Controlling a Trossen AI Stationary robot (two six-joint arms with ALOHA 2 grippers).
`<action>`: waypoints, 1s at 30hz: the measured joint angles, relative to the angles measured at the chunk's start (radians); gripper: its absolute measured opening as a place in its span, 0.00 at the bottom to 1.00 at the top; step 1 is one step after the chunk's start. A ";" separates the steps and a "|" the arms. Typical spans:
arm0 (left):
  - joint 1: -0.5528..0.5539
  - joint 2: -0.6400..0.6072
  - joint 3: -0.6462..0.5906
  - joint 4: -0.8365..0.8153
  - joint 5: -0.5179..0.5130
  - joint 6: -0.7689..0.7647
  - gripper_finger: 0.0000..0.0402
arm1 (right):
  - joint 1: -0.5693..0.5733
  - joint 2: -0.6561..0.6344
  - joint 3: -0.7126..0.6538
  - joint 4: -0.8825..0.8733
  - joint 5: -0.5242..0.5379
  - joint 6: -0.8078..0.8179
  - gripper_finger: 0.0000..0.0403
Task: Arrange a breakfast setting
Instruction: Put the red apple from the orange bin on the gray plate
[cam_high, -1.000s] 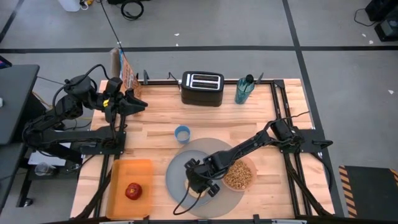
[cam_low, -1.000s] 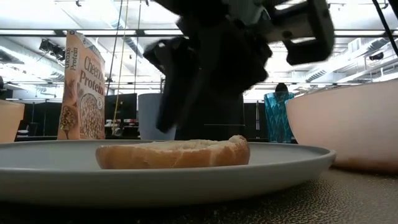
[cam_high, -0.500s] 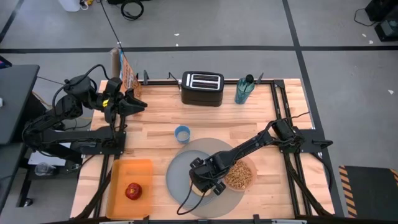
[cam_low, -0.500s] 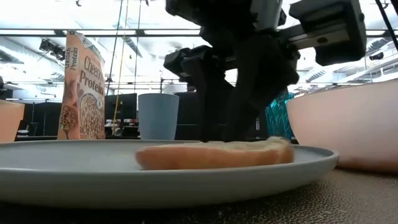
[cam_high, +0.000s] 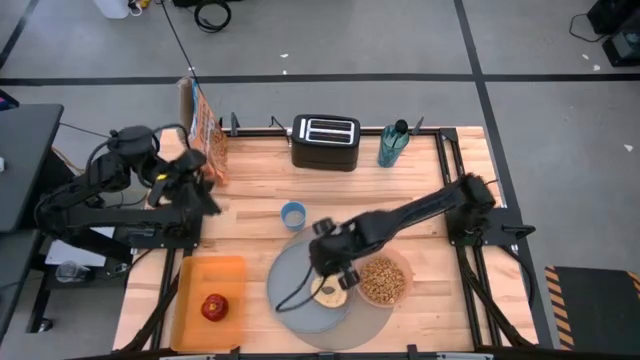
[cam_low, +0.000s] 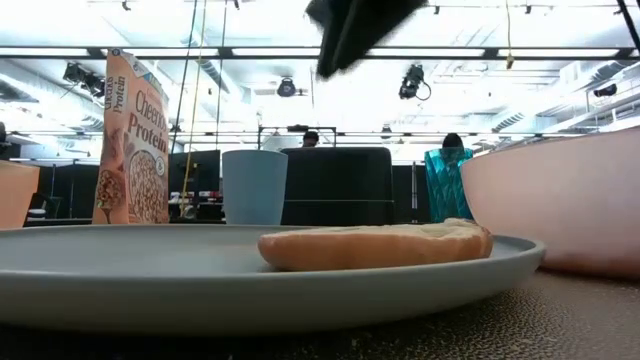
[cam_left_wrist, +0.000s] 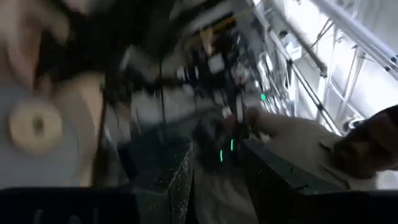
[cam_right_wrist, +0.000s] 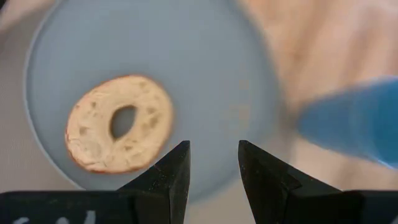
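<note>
Pale wooden planks make up our desk (cam_high: 250, 195), set on a grey floor crossed by dark tape lines. Going from the left, we find the left pincer (cam_high: 205, 195) hovering above the desk's left edge, near a cereal box (cam_high: 205, 135) that stands at the far left corner; its fingers are partly open.

Below it, at the near left corner, lies an orange tray (cam_high: 210, 275) with the red apple (cam_high: 213, 308) resting in it. Next comes a small blue cup (cam_high: 293, 215), just beyond the far rim of the large grey mat (cam_high: 300, 240). On the mat sits the grey plate (cam_high: 295, 295), and the bagel half (cam_high: 330, 294) lies flat on the plate's right part, cut face up — in the low view it rests alone on the plate.

Our right pincer (cam_high: 338, 262) hangs above the plate, over the bagel but clear of it, its fingers (cam_right_wrist: 171, 177) parted and holding nothing. Just right of the bagel, the pink bowl (cam_high: 385, 281) sits on the mat, filled with cereal.

Along the far edge stand a black toaster (cam_high: 325, 141) and — further right — a teal tumbler (cam_high: 393, 144).
</note>
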 joint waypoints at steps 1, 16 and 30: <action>-0.028 -0.001 0.000 -0.036 -0.001 -0.019 0.36 | -0.008 -0.035 0.005 -0.013 0.022 0.031 0.35; -0.296 0.078 0.000 -0.208 -0.321 -0.029 0.36 | -0.193 -0.465 0.010 -0.030 0.088 0.245 0.35; -0.557 0.333 0.173 -0.368 -0.487 -0.165 0.36 | -0.312 -0.587 0.010 -0.127 0.047 0.165 0.35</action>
